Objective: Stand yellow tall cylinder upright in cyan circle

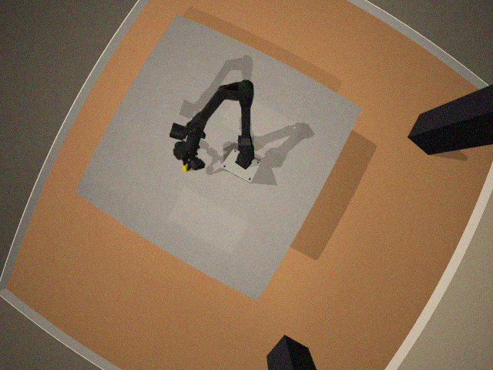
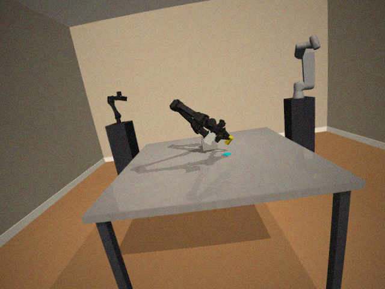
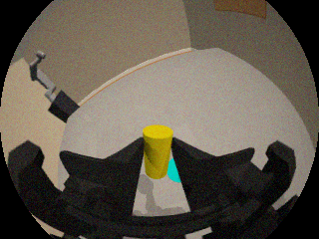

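Observation:
The yellow cylinder (image 1: 185, 169) (image 2: 228, 141) (image 3: 157, 156) is held above the table, near upright but tilted in the exterior view. My gripper (image 1: 189, 166) (image 2: 228, 138) (image 3: 158, 140) is shut on it, with one finger on each side in the wrist view. The cyan circle (image 2: 227, 154) (image 3: 173, 171) lies flat on the table, below the cylinder in the exterior view. In the wrist view it shows just right of the cylinder's lower end, partly behind the right finger. In the top view the circle is hidden.
The grey table (image 1: 131, 131) (image 2: 264, 174) (image 3: 209, 100) carries the arm's pale base plate (image 1: 239, 169) and the arm's shadows. Off the table, a black pedestal (image 2: 299, 124) bears a grey arm (image 2: 308, 68) and another pedestal (image 2: 121, 142) bears a small dark arm (image 2: 115, 108).

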You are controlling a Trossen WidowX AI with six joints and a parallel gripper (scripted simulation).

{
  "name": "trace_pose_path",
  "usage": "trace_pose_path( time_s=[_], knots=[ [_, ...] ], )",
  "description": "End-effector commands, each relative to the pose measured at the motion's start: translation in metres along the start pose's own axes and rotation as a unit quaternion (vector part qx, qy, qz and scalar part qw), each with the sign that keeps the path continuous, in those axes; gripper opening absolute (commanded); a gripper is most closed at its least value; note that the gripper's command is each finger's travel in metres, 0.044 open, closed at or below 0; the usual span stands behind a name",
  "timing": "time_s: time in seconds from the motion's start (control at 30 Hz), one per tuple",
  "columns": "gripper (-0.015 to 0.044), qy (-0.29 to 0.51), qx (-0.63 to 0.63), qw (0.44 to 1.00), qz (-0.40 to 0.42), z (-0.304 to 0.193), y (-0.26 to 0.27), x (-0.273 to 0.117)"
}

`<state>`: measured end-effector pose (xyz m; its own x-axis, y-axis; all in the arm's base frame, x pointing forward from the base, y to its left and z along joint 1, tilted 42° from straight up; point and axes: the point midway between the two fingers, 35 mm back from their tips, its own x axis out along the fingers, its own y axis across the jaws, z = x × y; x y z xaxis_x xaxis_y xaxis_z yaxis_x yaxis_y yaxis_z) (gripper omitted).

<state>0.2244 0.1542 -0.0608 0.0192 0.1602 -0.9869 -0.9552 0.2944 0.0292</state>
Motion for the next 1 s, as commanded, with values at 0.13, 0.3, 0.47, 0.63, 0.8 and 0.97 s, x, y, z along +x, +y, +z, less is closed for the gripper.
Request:
trace_pose_path(
  time_s=[0.13, 0.3, 0.47, 0.63, 0.8, 0.97],
  knots=[
    [0.0105, -0.035, -0.01, 0.999, -0.001, 0.0007, -0.0001, -0.0032],
    [0.0105, -0.054, -0.014, 0.998, -0.003, 0.0006, -0.0004, -0.0045],
    [0.0105, -0.072, -0.019, 0.997, -0.005, 0.0005, -0.0007, -0.0061],
    [0.0105, -0.09, -0.025, 0.996, -0.008, 0.0004, -0.001, -0.0078],
    [0.0105, -0.108, -0.03, 0.994, -0.011, 0.0003, -0.0012, -0.0098],
    [0.0105, -0.126, -0.037, 0.991, -0.015, 0.0001, -0.0014, -0.0119]
  ],
)
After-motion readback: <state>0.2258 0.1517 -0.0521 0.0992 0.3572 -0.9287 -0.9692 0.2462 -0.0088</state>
